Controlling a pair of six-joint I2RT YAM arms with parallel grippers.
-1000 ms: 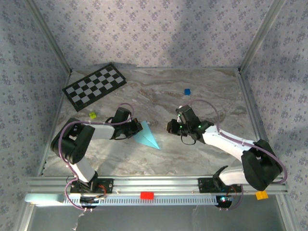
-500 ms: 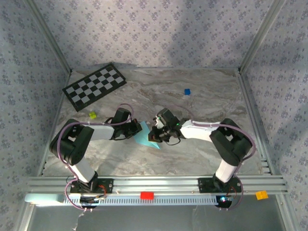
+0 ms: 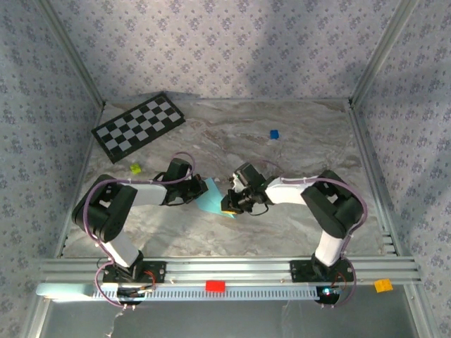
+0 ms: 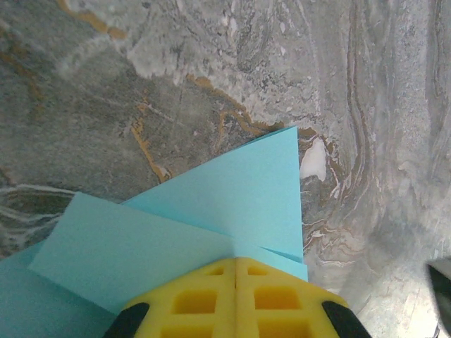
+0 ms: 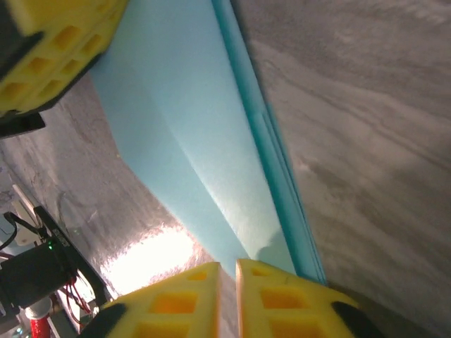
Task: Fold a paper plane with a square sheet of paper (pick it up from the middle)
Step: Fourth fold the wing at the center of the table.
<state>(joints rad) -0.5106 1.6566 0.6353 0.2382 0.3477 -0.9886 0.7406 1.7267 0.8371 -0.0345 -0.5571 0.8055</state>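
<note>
Left wrist: your left fingers [image 4: 197,303] sit pressed together atop the paper plane [image 4: 232,201]; right fingers [image 5: 282,303], state unclear. Flimsy, slippery: take the layered edge

marble table [image 3: 232,141], checkerboard [image 3: 138,127], paper [image 3: 210,200] (seemingly folded)

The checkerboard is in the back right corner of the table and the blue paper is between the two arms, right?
Not quite: the checkerboard lies in the back left corner, as the top external view shows. The blue paper is between the two arms.
</note>
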